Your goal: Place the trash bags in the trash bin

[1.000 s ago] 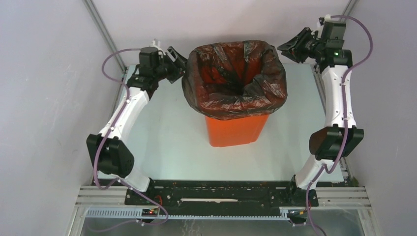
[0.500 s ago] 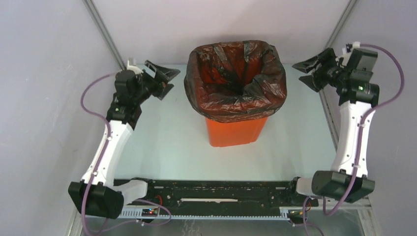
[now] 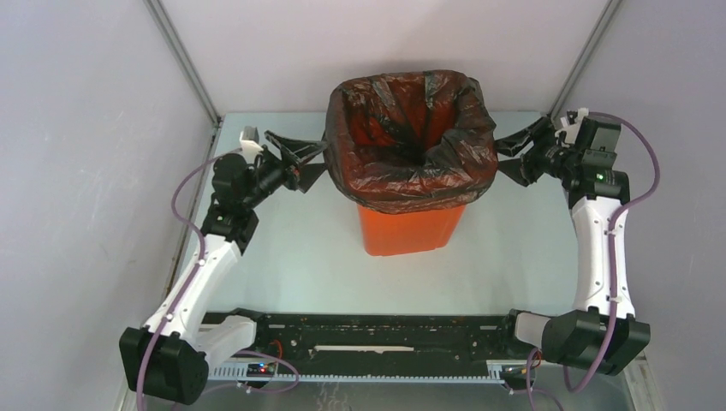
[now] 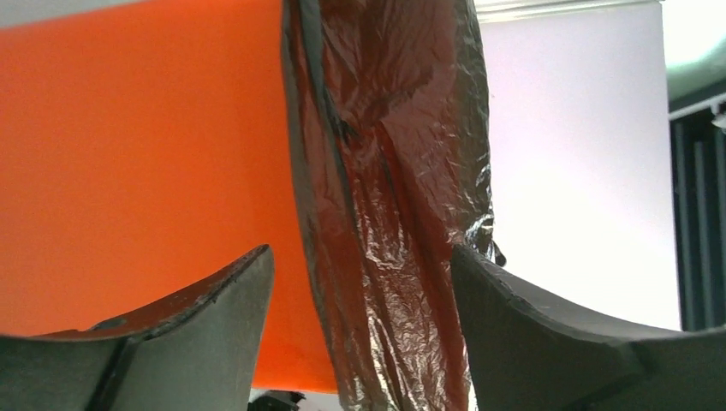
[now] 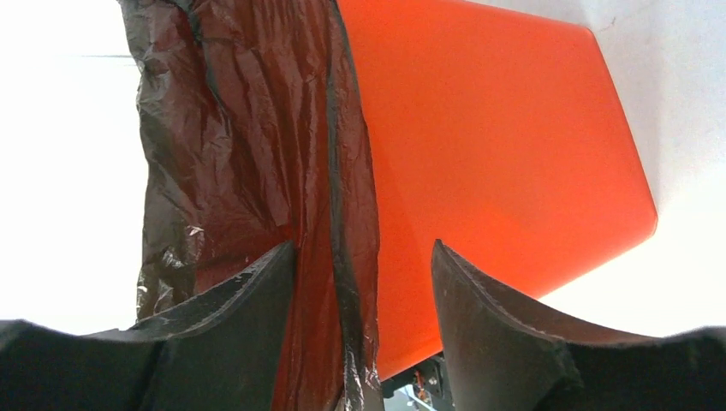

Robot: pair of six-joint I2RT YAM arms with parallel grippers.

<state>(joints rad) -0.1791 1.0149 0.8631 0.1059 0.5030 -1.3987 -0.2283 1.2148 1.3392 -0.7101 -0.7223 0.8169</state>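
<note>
The orange trash bin (image 3: 411, 227) stands at the table's middle back. A glossy black trash bag (image 3: 411, 180) lines it and is folded down over its rim. My left gripper (image 3: 314, 160) is open at the bin's left side, its jaws around the bag's hanging edge (image 4: 394, 257) beside the orange wall (image 4: 145, 145). My right gripper (image 3: 507, 158) is open at the bin's right side, its jaws around the bag's hanging edge (image 5: 334, 257) next to the orange wall (image 5: 496, 145). Neither gripper pinches the bag.
The bin stands on a pale table (image 3: 291, 257) inside grey walls, with metal frame posts (image 3: 184, 60) at the back corners. The black arm base rail (image 3: 377, 334) runs along the near edge.
Both arms swung out and came back in: the open grippers have moved toward the near edge from beside the bin's rim to the bag's overhanging skirt on each side.
</note>
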